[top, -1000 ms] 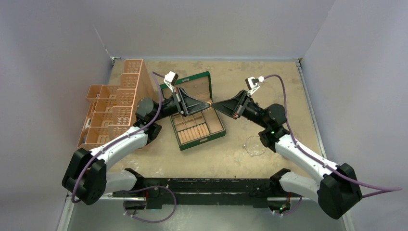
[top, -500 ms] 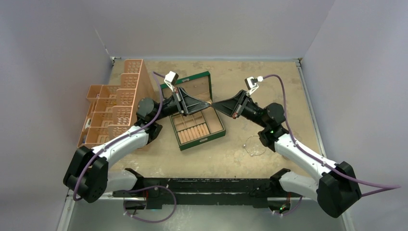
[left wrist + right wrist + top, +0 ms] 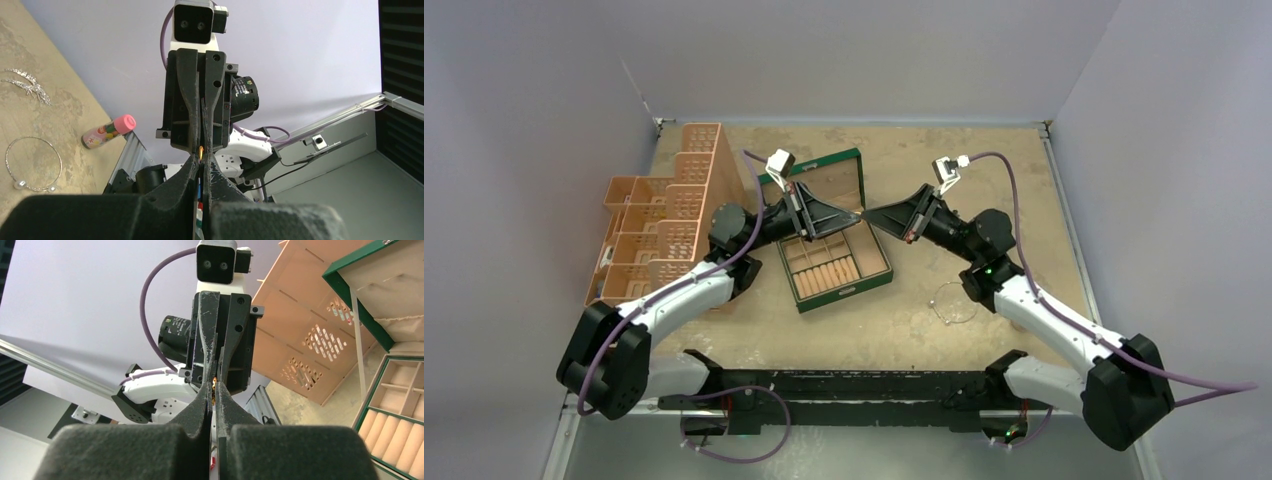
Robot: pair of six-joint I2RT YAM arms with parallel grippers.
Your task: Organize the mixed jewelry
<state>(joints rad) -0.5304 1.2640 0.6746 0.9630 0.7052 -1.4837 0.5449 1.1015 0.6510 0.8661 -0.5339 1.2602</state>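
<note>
My left gripper (image 3: 856, 213) and right gripper (image 3: 871, 214) meet tip to tip above the open green box (image 3: 824, 180). A tiny gold ring (image 3: 200, 151) sits pinched where the tips meet. In the left wrist view my left gripper (image 3: 201, 159) is shut on it. The right wrist view shows my right gripper (image 3: 214, 387) closed on the gold ring (image 3: 214, 384) too. A thin silver wire hoop (image 3: 935, 302) lies on the table under the right arm, also seen as the hoop (image 3: 20, 184) in the left wrist view. A glittery silver chain (image 3: 27, 85) lies farther off.
A tan slotted organizer (image 3: 664, 215) stands left of the box. The box's tan compartments (image 3: 400, 400) lie below the grippers. A small pink cylinder (image 3: 107, 131) rests near the table edge. Grey walls enclose the table on three sides.
The right gripper's jaws have closed down at the meeting point and its tip has edged a little left. The left arm has stayed put, still shut.
</note>
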